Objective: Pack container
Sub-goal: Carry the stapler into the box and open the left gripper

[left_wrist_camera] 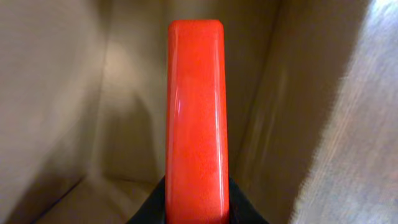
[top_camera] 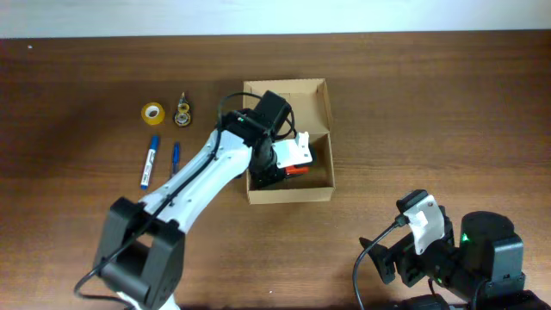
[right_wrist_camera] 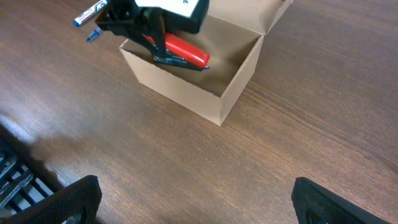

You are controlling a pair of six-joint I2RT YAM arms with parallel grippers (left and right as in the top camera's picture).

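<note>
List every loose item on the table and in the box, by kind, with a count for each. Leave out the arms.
Cardboard box: 1
Red object, held inside the box: 1
Pens: 2 (white-and-blue marker, blue pen)
Yellow tape roll: 1
Small brassy item beside the tape, kind unclear: 1
Total: 6
</note>
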